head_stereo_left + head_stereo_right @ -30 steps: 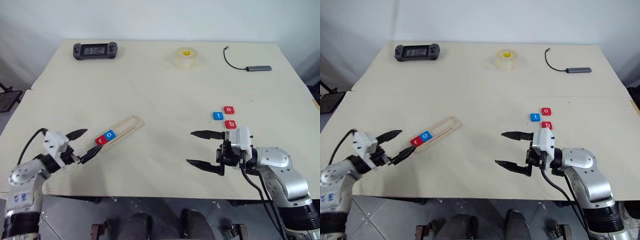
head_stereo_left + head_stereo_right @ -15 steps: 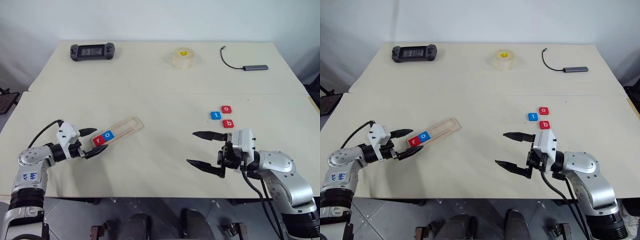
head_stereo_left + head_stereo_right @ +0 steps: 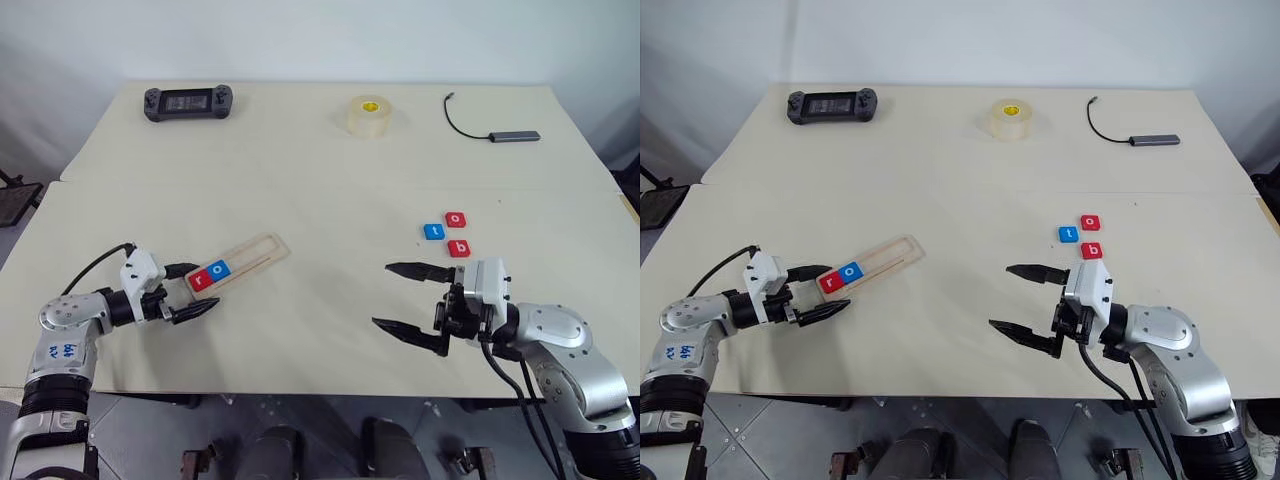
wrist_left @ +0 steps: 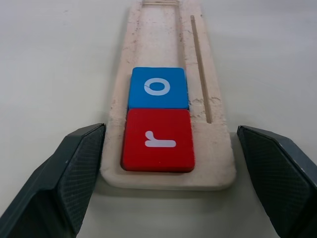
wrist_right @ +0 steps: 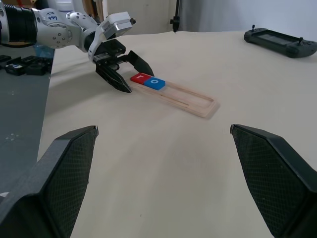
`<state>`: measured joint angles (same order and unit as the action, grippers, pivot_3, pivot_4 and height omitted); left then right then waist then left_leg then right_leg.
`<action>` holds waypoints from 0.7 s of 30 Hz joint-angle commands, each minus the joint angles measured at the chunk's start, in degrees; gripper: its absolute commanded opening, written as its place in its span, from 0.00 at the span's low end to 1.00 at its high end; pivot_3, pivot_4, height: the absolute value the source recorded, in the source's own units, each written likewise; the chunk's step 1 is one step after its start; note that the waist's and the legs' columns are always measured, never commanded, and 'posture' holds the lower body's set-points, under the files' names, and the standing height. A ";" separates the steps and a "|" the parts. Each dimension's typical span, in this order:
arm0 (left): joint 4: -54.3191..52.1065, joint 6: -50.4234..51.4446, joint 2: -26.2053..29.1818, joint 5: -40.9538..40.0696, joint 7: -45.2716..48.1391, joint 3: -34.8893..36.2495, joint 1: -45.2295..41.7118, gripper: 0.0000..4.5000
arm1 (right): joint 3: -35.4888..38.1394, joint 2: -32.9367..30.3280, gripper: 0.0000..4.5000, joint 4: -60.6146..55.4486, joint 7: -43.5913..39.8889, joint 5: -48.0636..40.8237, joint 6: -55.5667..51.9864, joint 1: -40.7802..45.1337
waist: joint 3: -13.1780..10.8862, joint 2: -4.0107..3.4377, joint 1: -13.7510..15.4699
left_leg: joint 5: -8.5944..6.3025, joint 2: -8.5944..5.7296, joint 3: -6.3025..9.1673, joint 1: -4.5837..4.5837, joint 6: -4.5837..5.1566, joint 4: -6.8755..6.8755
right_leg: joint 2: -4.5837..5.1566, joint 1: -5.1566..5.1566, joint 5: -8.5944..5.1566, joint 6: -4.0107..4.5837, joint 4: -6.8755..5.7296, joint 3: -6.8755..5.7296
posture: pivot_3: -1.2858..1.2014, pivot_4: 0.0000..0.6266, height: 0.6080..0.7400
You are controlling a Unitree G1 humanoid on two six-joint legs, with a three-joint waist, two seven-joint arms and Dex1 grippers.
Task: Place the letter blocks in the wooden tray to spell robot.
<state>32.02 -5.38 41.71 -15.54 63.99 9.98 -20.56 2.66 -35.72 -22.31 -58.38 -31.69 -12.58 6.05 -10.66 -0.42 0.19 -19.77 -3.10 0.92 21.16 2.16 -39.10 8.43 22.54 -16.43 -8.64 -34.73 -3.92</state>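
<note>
The wooden tray (image 3: pixel 255 253) lies slantwise at the left of the table. A red r block (image 3: pixel 201 279) and a blue o block (image 3: pixel 219 268) sit side by side at its near end. My left gripper (image 3: pixel 200 289) is open, low at that end. Its fingers (image 4: pixel 74 168) stand one on each side of the tray, holding nothing. To the right lie three loose blocks: a blue t (image 3: pixel 434 231), a red o (image 3: pixel 455 218) and a red b (image 3: pixel 459 248). My right gripper (image 3: pixel 382 295) hangs wide open and empty, just this side of them, pointing left.
At the back of the table are a black game controller (image 3: pixel 190 100), a roll of clear tape (image 3: pixel 367 116) and a cable with a grey hub (image 3: pixel 500 133). A seam runs across the table top. Bare table lies between the tray and the loose blocks.
My left gripper has come forward and down to the tray's near end, so its fingers now flank it. The right gripper has stayed put. The head view has shifted slightly.
</note>
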 commanded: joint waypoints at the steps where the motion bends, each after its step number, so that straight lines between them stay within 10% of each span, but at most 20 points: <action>1: 3.24 -0.11 0.49 2.59 -0.42 -1.63 0.72 0.96 | 1.49 -0.33 1.00 -2.60 0.62 -0.92 0.26 -0.59 | 0.01 -0.01 -0.03 | 0.00 0.00 0.00 -0.01 0.00 0.00 | 0.00 0.00 0.00 0.00 -0.01 0.00 | 0.52 0.24 1.00; 5: 4.51 -1.11 0.21 2.46 -0.10 -1.86 0.75 0.75 | 1.49 -0.37 1.00 -2.90 0.88 -1.01 0.39 -1.17 | 0.03 -0.04 -0.05 | 0.04 0.00 -0.01 -0.05 -0.01 0.00 | 0.00 -0.02 0.00 0.00 -0.04 0.01 | 0.52 0.24 1.00; 21: -13.97 3.16 -11.50 4.21 2.32 -16.08 -9.03 0.75 | 16.04 -6.43 1.00 -4.50 -1.44 -2.29 1.33 -15.64 | 0.01 0.01 2.39 | 0.06 -0.16 0.04 0.16 0.07 -0.03 | 0.07 -0.01 0.02 -0.04 0.09 -0.04 | 0.52 0.24 1.00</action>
<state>19.44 -2.51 30.98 -12.32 65.98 -4.36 -28.58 15.65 -41.42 -24.33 -59.40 -32.75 -12.41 -8.41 -10.66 -0.40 2.58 -19.72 -3.25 0.95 21.31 2.23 -39.13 8.48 22.53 -16.40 -8.69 -34.64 -3.96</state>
